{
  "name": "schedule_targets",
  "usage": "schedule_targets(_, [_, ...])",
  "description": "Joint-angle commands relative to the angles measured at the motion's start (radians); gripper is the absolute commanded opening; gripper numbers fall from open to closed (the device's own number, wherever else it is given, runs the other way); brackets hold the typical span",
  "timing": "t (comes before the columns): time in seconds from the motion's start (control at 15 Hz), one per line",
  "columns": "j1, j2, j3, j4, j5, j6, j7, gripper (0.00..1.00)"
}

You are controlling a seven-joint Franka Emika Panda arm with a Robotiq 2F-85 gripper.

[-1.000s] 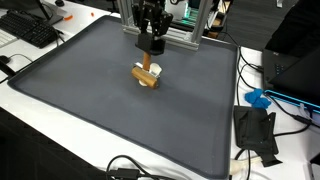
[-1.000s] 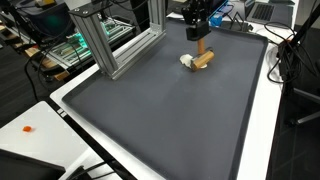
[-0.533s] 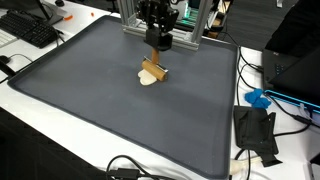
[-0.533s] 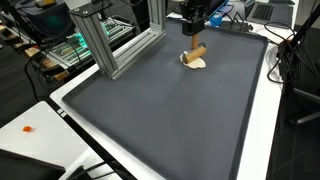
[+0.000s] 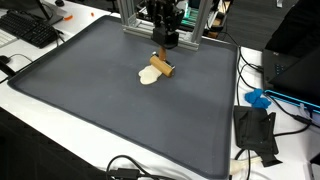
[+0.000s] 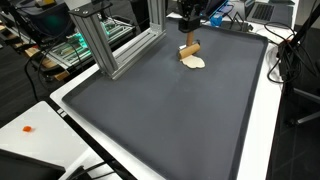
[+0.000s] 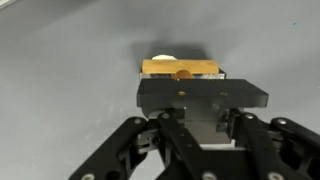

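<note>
My gripper [image 5: 165, 40] hangs over the far part of the dark grey mat [image 5: 90, 90]. It is shut on the upright handle of a light wooden roller [image 5: 160, 66], which rests below it. The roller is at the mat, on a small white round piece [image 5: 148, 77] that lies flat there. Both exterior views show this: gripper [image 6: 190, 20], roller [image 6: 187, 50], white piece [image 6: 195, 63]. In the wrist view the roller [image 7: 180, 69] shows past the fingers [image 7: 200, 112], with the white piece [image 7: 163, 57] behind it.
An aluminium frame [image 6: 105, 40] stands at the mat's far edge. A keyboard [image 5: 30, 28] lies off one corner. A black box [image 5: 255, 130], a blue object [image 5: 260, 99] and cables lie on the white table beside the mat.
The gripper has risen and moved toward the frame, rolling the wooden roller over the white piece. The white piece has been pressed flatter and wider on the mat.
</note>
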Motion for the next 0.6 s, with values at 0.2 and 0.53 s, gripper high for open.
schedule_targets(0.2, [-0.002,0.001,0.005,-0.034,0.002,0.034,-0.197,0.22])
schedule_targets(0.53, [-0.004,-0.018,0.007,-0.035,-0.028,0.049,-0.377,0.22])
